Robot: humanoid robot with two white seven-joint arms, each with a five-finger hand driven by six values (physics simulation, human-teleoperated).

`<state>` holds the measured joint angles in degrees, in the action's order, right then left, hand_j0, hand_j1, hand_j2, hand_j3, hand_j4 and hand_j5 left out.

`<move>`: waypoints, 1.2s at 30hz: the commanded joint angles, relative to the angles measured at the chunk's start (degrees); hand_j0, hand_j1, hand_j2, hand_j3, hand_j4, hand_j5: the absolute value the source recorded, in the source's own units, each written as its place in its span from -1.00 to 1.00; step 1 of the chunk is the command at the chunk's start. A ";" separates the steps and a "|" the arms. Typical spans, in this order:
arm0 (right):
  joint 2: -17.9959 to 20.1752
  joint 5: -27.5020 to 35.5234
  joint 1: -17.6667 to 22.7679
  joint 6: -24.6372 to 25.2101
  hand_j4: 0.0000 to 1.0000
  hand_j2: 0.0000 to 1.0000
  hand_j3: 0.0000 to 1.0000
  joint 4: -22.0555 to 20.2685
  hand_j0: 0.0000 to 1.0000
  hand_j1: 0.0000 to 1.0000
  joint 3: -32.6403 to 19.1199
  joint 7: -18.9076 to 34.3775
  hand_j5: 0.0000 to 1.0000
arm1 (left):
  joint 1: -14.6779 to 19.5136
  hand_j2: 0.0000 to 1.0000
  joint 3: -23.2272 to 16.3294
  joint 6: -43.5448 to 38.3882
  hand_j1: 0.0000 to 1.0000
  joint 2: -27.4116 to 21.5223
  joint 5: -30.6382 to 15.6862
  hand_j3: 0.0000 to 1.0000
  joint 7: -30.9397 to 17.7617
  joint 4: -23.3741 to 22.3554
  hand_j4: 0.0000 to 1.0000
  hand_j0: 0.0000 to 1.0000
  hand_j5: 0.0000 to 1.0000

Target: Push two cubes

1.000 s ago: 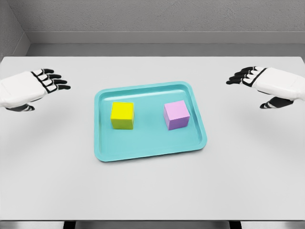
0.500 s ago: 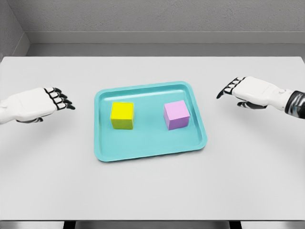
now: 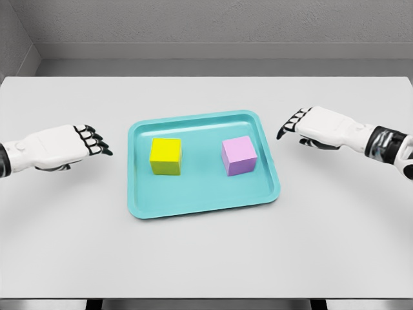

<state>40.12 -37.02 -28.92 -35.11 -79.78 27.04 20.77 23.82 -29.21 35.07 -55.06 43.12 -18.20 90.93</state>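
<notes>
Both hands, left hand (image 3: 61, 145) and right hand (image 3: 316, 124), hover spread outside the teal plastic tray (image 3: 200, 197); yellow cube (image 3: 166, 155) and lilac cube (image 3: 239, 155) sit between them.

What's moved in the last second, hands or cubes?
Both hands closed in on the teal tray: left hand went down and rightward, right hand leftward. Neither has taken hold of anything. The yellow cube and pink cube stayed put.

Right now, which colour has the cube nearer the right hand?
Pink-lilac, seen in the head view.
</notes>
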 commanded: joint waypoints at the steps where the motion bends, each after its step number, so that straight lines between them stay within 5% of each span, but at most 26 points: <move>1: -0.04 -1.03 0.00 0.11 0.28 0.28 0.28 -1.34 0.28 0.28 0.29 0.06 0.28 | 0.00 0.63 -0.06 -0.07 0.63 0.13 -0.05 0.63 -0.52 0.39 0.63 0.63 0.63; 20: -0.39 -2.79 1.93 0.11 0.28 0.28 0.28 -5.91 0.28 0.28 1.26 0.68 0.28 | 6.59 0.53 -6.30 -0.07 0.53 5.41 0.21 0.53 -4.12 0.21 0.53 0.53 0.53; 36: -1.27 -4.29 1.41 0.11 0.28 0.28 0.28 -6.09 0.28 0.28 1.70 4.37 0.28 | 8.26 0.53 -6.30 -0.07 0.53 8.39 0.21 0.53 -5.35 -0.40 0.53 0.53 0.53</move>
<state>38.91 -41.53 -27.60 -35.12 -85.89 28.73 24.50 32.17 -35.53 35.10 -46.83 43.56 -23.54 90.62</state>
